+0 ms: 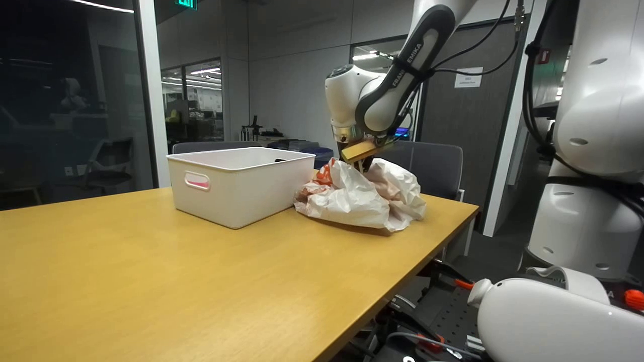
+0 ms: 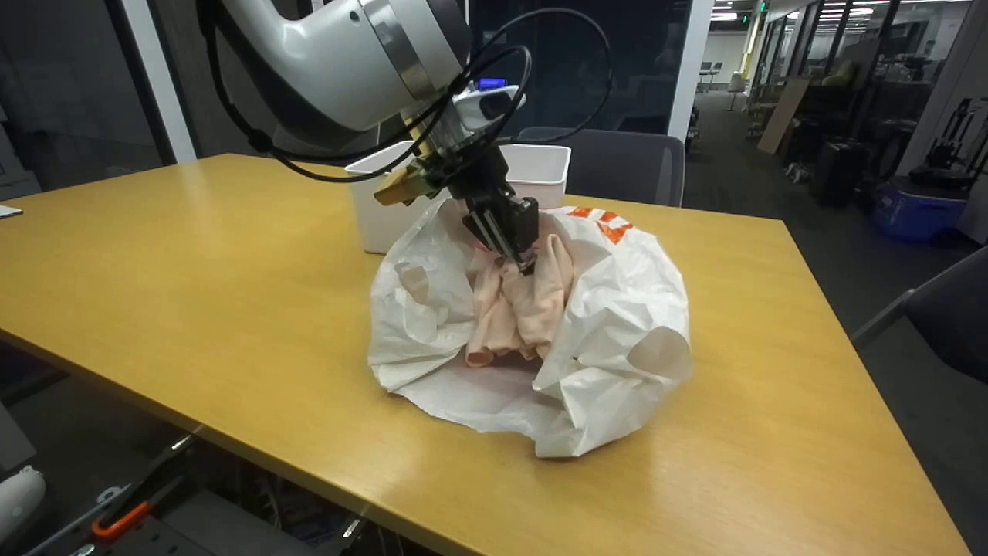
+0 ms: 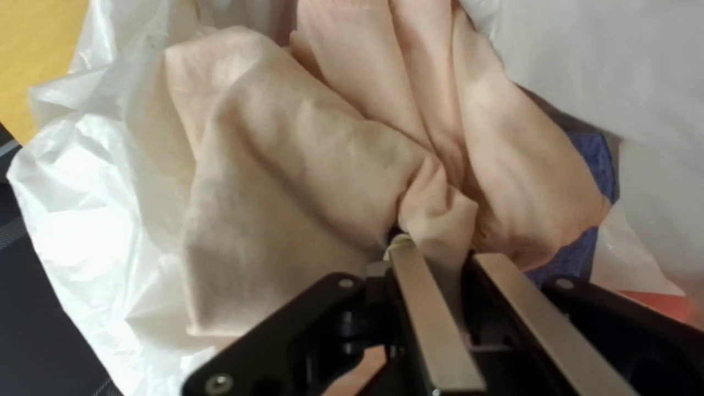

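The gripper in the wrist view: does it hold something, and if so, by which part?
The gripper holds the pale pink cloth by a bunched fold between its fingers; whether this is edge or middle cannot be told.

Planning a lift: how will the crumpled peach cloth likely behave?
The peach cloth should hang limp, given its soft folds. Pinched by the black gripper, it may resist slipping. It could drag the crinkled white plastic bag around it.

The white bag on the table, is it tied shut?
No, the white bag gapes open in an exterior view, with pink cloth plainly showing inside.
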Controlling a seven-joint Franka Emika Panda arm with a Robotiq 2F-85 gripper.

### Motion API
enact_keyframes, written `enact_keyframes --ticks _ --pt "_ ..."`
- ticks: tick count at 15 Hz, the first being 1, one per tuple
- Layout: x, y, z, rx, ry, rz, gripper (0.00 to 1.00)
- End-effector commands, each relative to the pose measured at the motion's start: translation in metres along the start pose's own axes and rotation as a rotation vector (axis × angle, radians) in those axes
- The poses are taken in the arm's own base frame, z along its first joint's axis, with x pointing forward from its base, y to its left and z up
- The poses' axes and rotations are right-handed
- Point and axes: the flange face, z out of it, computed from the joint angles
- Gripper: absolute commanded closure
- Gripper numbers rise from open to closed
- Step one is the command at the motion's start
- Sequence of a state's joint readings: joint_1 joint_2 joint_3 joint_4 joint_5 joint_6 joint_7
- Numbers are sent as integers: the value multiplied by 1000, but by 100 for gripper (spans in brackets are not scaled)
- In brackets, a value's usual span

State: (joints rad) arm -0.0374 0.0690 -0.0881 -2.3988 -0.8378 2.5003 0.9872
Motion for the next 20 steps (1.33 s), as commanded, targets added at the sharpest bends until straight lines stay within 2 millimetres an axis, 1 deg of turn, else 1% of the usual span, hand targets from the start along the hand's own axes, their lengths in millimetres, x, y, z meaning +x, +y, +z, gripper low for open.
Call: enact_keyframes --ticks 1,2,5,7,8,10,13,17,20 --pt "4 -2 0 60 -69 38 51" --pt "4 -1 -2 79 -95 51 44" --pt "4 7 -14 102 -179 59 20" --pt "2 14 -26 103 -233 39 6" --pt "1 18 -34 104 -254 30 1" --pt "-1 26 -51 104 -286 11 0" --pt "-8 40 -89 119 -333 -34 0" --pt "-22 69 -139 131 -394 -30 0" --pt "-34 89 -172 148 -431 -16 0"
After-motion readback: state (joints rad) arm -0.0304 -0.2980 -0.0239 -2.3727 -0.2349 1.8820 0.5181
